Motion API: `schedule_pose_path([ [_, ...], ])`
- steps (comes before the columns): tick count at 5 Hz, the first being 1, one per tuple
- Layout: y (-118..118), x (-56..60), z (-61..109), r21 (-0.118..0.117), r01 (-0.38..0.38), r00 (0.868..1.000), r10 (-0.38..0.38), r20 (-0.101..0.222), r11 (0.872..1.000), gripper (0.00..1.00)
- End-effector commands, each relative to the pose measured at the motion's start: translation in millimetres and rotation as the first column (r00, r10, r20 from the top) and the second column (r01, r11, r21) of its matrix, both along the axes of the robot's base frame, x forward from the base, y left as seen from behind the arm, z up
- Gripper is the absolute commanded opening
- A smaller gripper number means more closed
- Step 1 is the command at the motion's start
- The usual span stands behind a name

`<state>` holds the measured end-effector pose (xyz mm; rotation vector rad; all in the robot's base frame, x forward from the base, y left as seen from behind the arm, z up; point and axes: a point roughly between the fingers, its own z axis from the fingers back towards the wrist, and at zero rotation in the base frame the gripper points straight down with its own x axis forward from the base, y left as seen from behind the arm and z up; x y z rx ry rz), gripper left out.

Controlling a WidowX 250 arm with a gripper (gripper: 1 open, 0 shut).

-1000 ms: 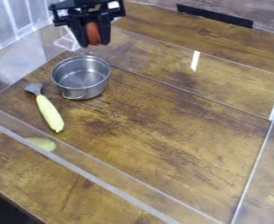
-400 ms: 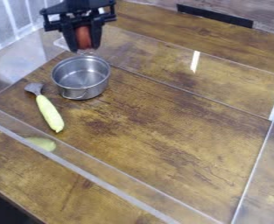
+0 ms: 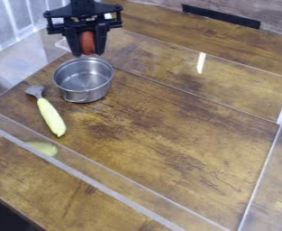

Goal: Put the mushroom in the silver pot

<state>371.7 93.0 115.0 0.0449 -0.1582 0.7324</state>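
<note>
My gripper hangs pointing down just above the far rim of the silver pot, shut on the mushroom. The mushroom's reddish-brown cap shows between the black fingers; its stem is hidden. The shiny round pot stands on the wooden table at the left, and its inside looks empty.
A utensil with a long yellow handle and a grey head lies in front of the pot at the left. Clear plastic walls fence the wooden table on the front and the sides. A dark object sits at the far edge.
The gripper with the mushroom has shifted slightly left and a touch lower over the pot's far rim. Nothing else has moved.
</note>
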Motion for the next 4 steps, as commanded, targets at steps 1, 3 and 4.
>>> schedule_pose_path([
  [1,20.0,-2.9,21.1,0.03,-0.005,0.999,0.003,0.045,1.0,0.0],
  [3,39.6,-6.0,13.9,0.039,-0.004,1.0,0.004,0.013,0.999,0.0],
  [4,43.1,-8.0,11.5,0.038,-0.015,1.0,0.015,-0.005,0.999,1.0],
])
